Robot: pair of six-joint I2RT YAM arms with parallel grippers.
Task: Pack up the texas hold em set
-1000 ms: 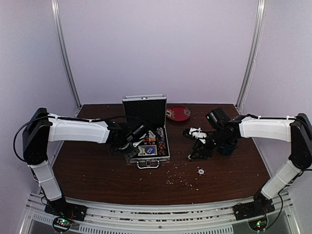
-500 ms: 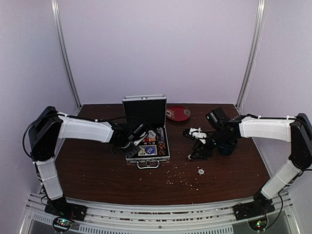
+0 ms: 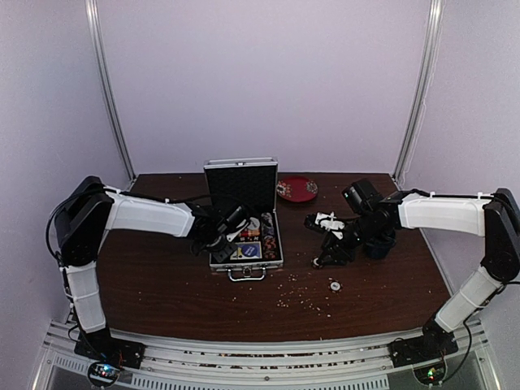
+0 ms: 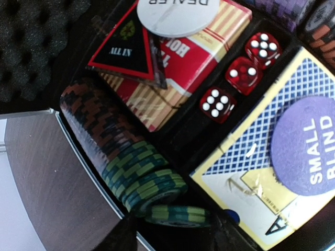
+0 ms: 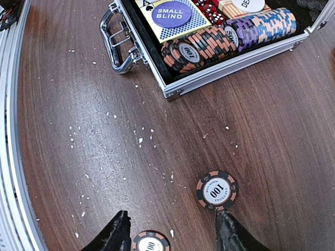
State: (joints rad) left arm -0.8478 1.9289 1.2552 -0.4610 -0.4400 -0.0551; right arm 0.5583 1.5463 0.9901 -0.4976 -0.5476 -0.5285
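1. locate the set. the silver case [image 3: 241, 185] stands open with its lid upright, midway between the left and right edges of the tabletop [image 3: 162, 292] and toward the rear edge. card decks, dice and chip rows lie inside it.
2. left pincer [image 3: 219, 237]: it hangs over the left chip row [image 4: 120, 151] of the case. its fingers are about half open, and whether they are moving cannot be told.
3. a green chip [image 4: 178, 215] stands askew on edge at the near end of that row, while the others stand in line. the step in hand is judged to be seating it. turn it into line and press along the row, not downward, so the stack does not spring out.
4. keep clear of the red dice [image 4: 241, 73] in the middle slot.
5. right pincer [image 5: 171, 217]: the jaws stand wide and hold nothing, low over the tabletop between the case and the right edge. a near chip [image 5: 151, 243] lies between the fingers, and a far chip [image 5: 216, 190] lies just beyond one fingertip.
6. take one chip at a time. centre the jaws and close on the rim. a flat chip on smooth wood will likely slide, and the pale specks [image 5: 141, 140] may add to that.
7. confirm room in the right chip row [image 5: 230, 34] before carrying a chip over. this cannot be told from here.
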